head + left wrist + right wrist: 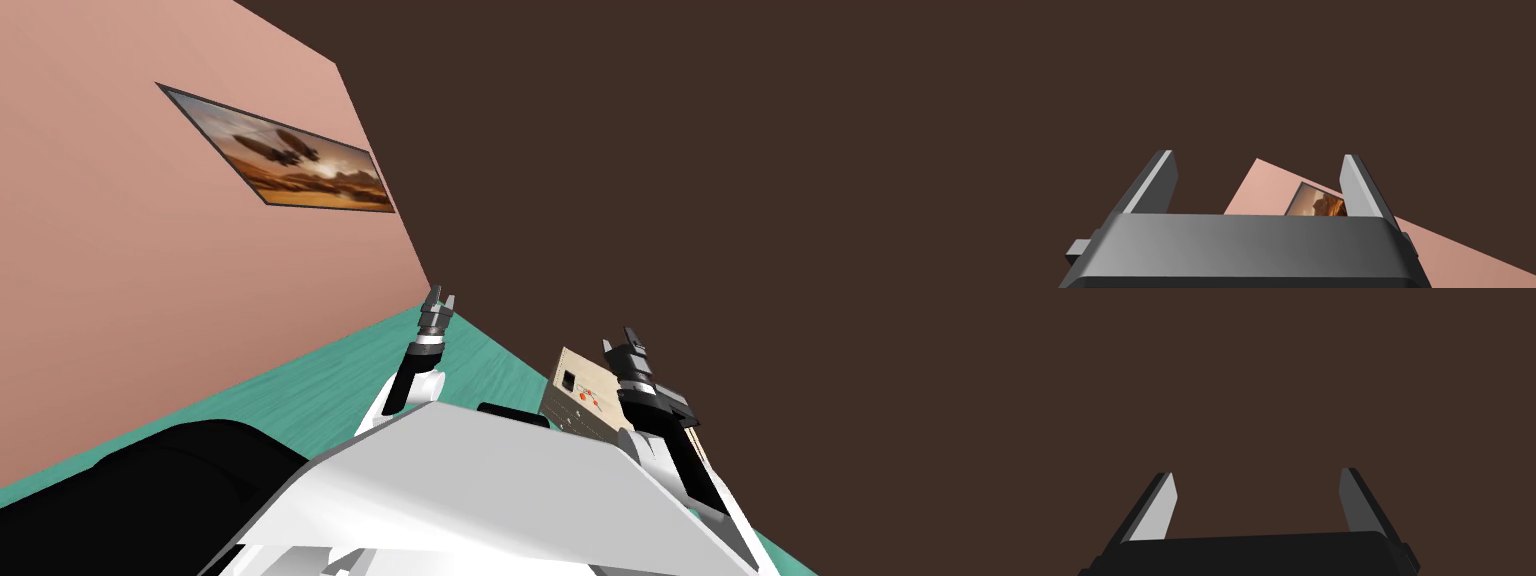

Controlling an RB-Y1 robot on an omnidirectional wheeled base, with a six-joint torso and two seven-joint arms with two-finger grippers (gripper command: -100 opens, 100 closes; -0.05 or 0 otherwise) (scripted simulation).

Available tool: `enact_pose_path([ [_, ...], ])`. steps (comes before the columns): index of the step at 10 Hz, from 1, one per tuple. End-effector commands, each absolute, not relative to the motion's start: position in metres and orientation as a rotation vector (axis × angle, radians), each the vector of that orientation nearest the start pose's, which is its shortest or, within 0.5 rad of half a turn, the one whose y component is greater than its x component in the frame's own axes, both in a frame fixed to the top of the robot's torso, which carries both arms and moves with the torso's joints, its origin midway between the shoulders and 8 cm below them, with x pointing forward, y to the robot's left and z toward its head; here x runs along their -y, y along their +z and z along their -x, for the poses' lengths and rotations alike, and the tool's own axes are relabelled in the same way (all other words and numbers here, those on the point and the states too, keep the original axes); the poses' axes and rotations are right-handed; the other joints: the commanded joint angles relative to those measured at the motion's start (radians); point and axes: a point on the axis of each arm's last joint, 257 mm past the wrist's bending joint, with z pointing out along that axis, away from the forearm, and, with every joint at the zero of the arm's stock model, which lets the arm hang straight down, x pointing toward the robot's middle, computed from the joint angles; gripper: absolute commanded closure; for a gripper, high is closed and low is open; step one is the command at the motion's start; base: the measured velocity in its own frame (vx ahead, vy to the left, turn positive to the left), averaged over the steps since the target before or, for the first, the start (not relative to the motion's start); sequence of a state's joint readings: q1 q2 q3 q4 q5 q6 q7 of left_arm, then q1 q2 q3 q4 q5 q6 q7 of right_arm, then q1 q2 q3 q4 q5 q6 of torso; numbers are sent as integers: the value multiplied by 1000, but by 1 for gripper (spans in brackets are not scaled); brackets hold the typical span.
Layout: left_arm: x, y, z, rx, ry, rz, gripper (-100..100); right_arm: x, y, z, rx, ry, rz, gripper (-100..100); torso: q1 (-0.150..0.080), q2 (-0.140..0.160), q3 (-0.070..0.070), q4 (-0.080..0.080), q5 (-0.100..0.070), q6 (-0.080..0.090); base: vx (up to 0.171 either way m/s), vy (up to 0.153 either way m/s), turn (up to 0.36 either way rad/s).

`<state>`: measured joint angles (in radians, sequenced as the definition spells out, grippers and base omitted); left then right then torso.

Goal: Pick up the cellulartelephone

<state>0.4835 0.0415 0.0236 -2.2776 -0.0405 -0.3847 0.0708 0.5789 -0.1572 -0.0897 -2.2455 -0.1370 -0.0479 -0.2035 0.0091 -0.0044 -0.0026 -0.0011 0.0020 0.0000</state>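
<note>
Beside the right end effector (619, 340) is a beige piece of furniture with a small black phone-like item and red things on it.

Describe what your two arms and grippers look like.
The left gripper and right gripper: each a dark boxy body with two thin, light grey blade fingers. The left forearm is black above a white link; the right forearm is dark grey and black.

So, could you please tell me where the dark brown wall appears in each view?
Head view: the dark brown wall takes the upper right, beside the pink wall.
Left wrist view: behind the open left gripper, bordering the pink wall.
Right wrist view: straight ahead of the open right gripper.
Shared landmark: the framed picture, in head and left wrist views.
</note>
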Motion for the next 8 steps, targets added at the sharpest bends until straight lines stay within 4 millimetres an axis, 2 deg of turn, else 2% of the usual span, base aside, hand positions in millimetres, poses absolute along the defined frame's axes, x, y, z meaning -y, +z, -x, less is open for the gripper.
enact_pose_path([
  [1, -282, 6, -364, -716, -1295, 715, 0, 350, -128, -381, -933, 1252, -1260, -100, 0, 0, 0, 0, 0, 0, 66, 119, -14],
  [2, -282, 6, -364, -716, -1295, 715, 0, 361, -149, -380, -935, 1244, -1341, -100, -1, 0, 0, 0, 0, 0, 86, 103, 5],
  [3, -282, 6, -364, -716, -1295, 715, 0, 362, -151, -380, -939, 1240, -1351, -100, -2, -1, 0, 0, 0, 0, 65, 74, -3],
  [5, -282, 6, -364, -716, -1295, 715, 0, 384, -194, -372, -929, 1213, -1523, -100, -4, 1, 1, 0, -1, 0, 52, 83, -93],
  [6, -282, 6, -364, -716, -1295, 715, 0, 384, -198, -372, -934, 1206, -1544, -100, -4, 1, 1, 0, -1, 0, 36, 62, -66],
  [7, -282, 6, -364, -716, -1295, 715, 0, 395, -218, -366, -915, 1195, -1627, -100, -5, 2, 1, 0, -1, 0, 28, 51, -42],
  [8, -282, 6, -364, -716, -1295, 715, 0, 395, -223, -366, -923, 1183, -1644, -100, -6, 3, 2, 1, -1, 0, 35, 79, 96],
])
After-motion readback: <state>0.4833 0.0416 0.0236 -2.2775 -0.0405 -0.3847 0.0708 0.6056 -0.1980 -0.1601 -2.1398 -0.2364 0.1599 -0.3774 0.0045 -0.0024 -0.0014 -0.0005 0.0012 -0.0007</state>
